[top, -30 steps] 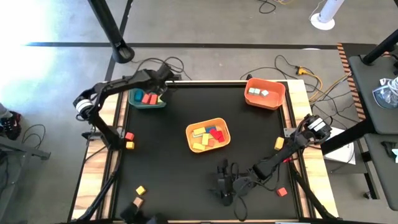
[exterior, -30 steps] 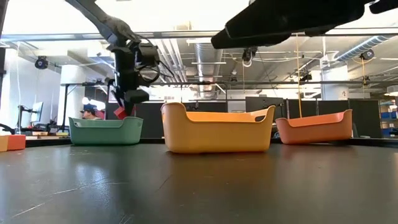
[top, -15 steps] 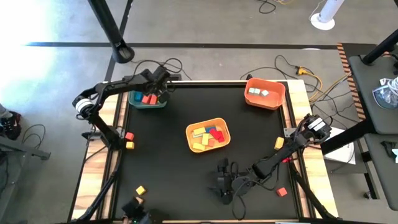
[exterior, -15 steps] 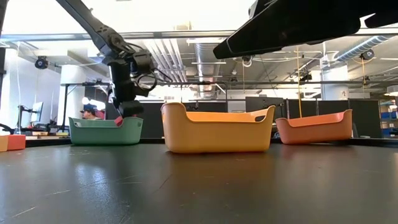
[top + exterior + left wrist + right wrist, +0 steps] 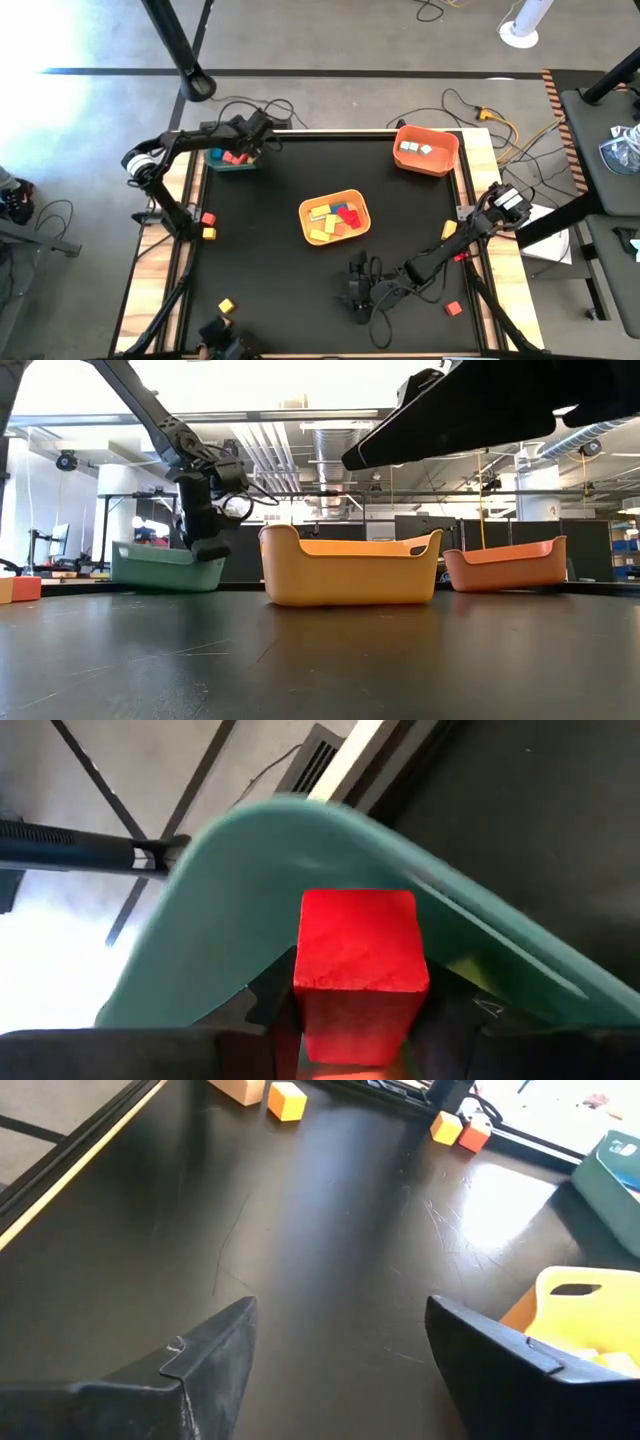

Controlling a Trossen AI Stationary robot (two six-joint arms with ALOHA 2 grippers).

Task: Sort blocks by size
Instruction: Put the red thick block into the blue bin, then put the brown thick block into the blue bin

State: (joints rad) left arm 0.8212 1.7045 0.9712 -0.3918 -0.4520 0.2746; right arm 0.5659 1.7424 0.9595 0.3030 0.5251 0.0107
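My left gripper [image 5: 246,148] reaches down into the green bin [image 5: 222,163] at the table's far left and is shut on a red block [image 5: 360,955], a small cube. In the low view the gripper [image 5: 205,545] stands low at the bin's right end, and the bin [image 5: 150,565] looks slanted. More red blocks [image 5: 236,157] lie inside the bin. My right gripper [image 5: 358,295] hovers open near the front centre, and its fingers [image 5: 210,1355] have only bare table between them. My left gripper pinches the red cube between its two fingers by two opposite sides, near its lower end [image 5: 312,1020]. The fingers come from above, slanting down into the green bin. The cube sits over the bin's inner wall [image 5: 230,910]; whether it touches the bin I cannot tell.
A yellow bin [image 5: 358,197] with several blocks stands mid-table, and an orange bin [image 5: 426,135] with pale blocks stands at the far right. Loose blocks lie at the left edge [image 5: 208,218], near left [image 5: 226,306], right edge [image 5: 449,229] and near right [image 5: 453,308].
My left gripper has gone down with the red cube, from above the green bin's rim to low inside it. The bin, level before, now sits slanted in the low view.
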